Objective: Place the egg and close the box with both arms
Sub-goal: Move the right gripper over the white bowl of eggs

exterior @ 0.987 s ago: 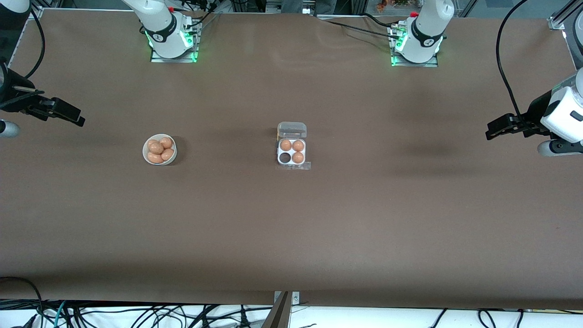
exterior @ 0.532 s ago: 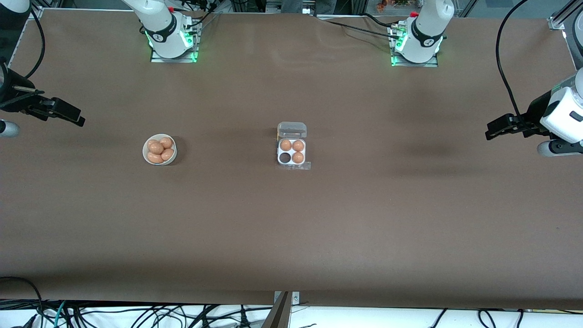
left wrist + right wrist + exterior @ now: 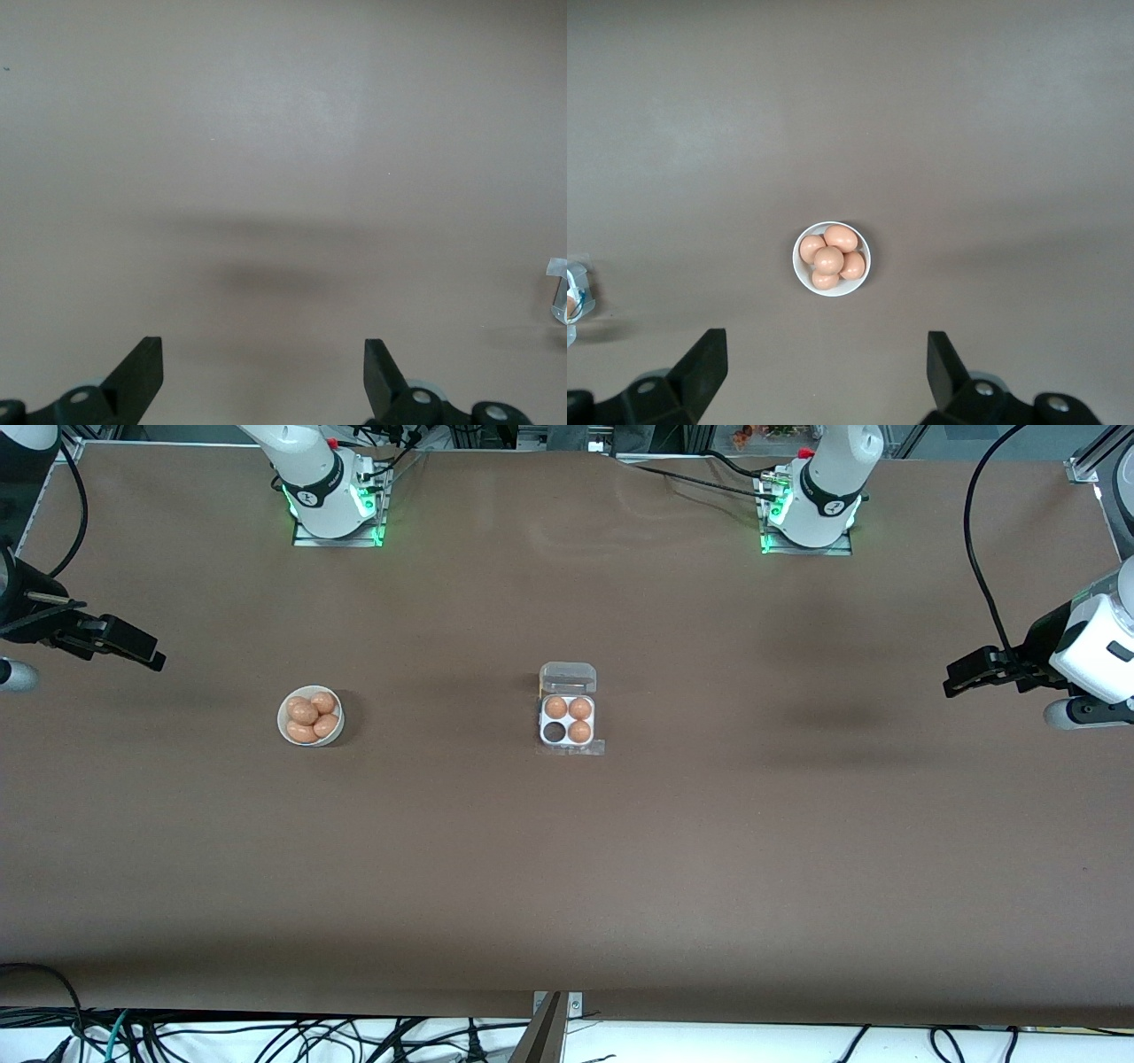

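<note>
The right pincer [image 3: 142,648] hangs in the air over the worktop's [image 3: 567,886] edge at the right arm's end, its fingers [image 3: 700,363] spread wide with nothing between them. From that height its wrist view takes in the whole bowl [image 3: 310,716], which fits an arm parked to look over its target before reaching. The bowl is a round white one sitting toward the right arm's end of the worktop, with five brown eggs [image 3: 303,712] heaped in it, ready as the supply for the missing egg.

Near the middle of the worktop sits the box [image 3: 567,721], well apart from the bowl. Its clear lid [image 3: 568,677] is folded back flat toward the robots' bases, leaving the cells open from above. Three cells hold eggs; the empty cell [image 3: 555,732] is the one nearer the front camera on the bowl's side, so the right arm seems best placed to fill it.

The left pincer [image 3: 966,676] waits over bare worktop at the left arm's end, fingers [image 3: 140,370] likewise released and empty, probably kept back for the lid.
</note>
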Tool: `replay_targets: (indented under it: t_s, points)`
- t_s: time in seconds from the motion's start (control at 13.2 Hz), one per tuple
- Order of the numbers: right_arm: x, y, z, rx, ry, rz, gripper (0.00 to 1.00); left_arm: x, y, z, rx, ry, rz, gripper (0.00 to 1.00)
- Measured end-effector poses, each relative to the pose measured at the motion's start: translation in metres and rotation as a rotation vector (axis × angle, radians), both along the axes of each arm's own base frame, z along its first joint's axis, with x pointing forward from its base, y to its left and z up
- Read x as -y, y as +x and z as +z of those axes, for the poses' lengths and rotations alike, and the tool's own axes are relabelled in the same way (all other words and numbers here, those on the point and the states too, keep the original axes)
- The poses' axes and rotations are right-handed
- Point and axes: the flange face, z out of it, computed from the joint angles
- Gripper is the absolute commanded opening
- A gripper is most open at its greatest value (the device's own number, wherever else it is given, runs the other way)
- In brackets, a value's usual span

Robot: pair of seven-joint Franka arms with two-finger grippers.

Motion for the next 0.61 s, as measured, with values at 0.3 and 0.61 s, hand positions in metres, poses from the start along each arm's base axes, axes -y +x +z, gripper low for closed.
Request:
replay_targets:
  t_s: [0.3,0.61]
  points:
    - [-0.002,0.006,-0.02,-0.035,-0.001,0.005,1.0,0.0,0.0,0.0,0.0,0.0,0.0,1.0]
    - [-0.014,0.031,-0.105,-0.178,-0.008,0.044,1.0,0.0,0.0,0.0,0.0,0.0,-0.001,1.0]
